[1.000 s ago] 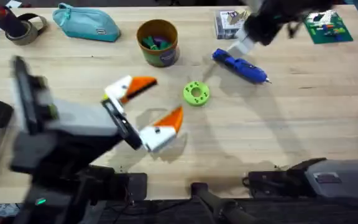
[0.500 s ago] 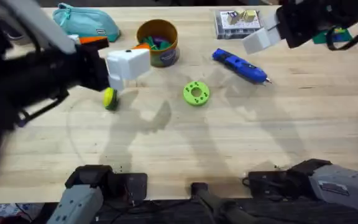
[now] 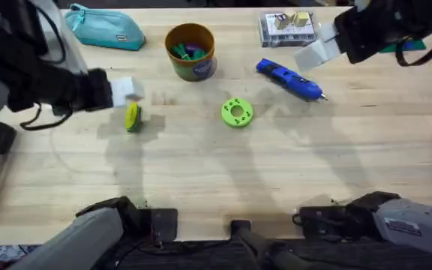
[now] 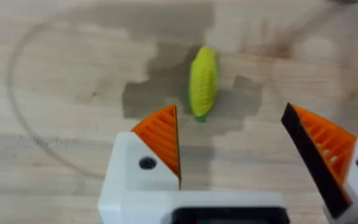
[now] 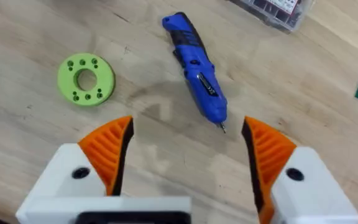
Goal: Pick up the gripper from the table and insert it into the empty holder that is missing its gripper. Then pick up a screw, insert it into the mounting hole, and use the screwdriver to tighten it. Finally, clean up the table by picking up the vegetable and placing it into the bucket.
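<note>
Vegetable point(image 3: 132, 117) lying bare on the table point(image 3: 201, 172), both tools released.

Seen by the left wrist as a yellow oblong with a green end point(image 4: 202, 83), just beyond the spread orange pads of the left tool point(image 4: 241, 146) and apart from them. Bucket point(image 3: 190, 51) upright farther back, with coloured bits inside. Green disc point(image 3: 236, 112) to the right of the vegetable, well apart. Screwdriver point(image 3: 289, 79) flat on the wood beyond the disc, metal tip pointing away from it; below the right tool point(image 5: 188, 152), whose fingers stand wide apart and hold nothing. Teal pouch point(image 3: 105, 28) near the back edge.
</note>
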`<act>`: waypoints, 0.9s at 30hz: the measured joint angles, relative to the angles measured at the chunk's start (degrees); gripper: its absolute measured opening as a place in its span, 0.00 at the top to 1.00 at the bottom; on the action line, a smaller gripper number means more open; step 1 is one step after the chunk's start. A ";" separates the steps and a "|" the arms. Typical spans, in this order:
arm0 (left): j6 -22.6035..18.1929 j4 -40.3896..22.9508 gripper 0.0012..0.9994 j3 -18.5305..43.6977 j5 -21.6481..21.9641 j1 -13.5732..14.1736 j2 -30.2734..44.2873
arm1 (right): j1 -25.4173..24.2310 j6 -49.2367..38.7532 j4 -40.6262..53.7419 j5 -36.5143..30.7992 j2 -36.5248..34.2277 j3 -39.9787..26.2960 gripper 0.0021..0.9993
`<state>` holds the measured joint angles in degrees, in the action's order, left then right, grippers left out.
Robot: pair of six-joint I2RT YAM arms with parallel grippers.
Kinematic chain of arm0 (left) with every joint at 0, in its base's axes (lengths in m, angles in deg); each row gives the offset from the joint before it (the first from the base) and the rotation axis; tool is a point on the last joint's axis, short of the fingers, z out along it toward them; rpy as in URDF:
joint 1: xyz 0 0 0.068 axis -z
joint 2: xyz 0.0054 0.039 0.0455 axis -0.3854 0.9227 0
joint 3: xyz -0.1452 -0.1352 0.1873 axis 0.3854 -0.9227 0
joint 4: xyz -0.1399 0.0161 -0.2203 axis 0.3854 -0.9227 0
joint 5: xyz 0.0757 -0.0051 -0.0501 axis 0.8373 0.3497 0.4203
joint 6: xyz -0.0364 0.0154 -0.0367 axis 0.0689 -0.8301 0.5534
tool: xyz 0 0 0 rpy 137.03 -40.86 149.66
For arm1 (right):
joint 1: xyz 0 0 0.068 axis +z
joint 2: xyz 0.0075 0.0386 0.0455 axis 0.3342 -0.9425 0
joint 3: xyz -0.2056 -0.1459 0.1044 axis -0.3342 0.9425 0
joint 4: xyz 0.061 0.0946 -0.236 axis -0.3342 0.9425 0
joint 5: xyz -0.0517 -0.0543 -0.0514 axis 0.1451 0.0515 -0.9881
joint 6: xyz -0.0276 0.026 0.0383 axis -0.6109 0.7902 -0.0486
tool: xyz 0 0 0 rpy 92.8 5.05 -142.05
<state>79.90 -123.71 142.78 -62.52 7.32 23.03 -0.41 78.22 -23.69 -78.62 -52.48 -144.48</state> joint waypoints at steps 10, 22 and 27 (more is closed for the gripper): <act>-0.63 3.37 0.01 -1.63 1.17 -1.50 8.16 | 0.00 0.26 0.01 0.00 0.00 0.00 0.00; -0.63 3.37 0.01 -1.63 1.17 -1.50 8.16 | 0.00 0.26 0.01 0.00 0.00 0.00 0.00; -0.63 3.37 0.01 -1.63 1.17 -1.50 8.16 | 0.00 0.26 0.01 0.00 0.00 0.00 0.00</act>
<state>79.27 -120.35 141.15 -61.35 5.83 31.18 -0.41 78.48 -23.68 -78.62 -52.48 -144.48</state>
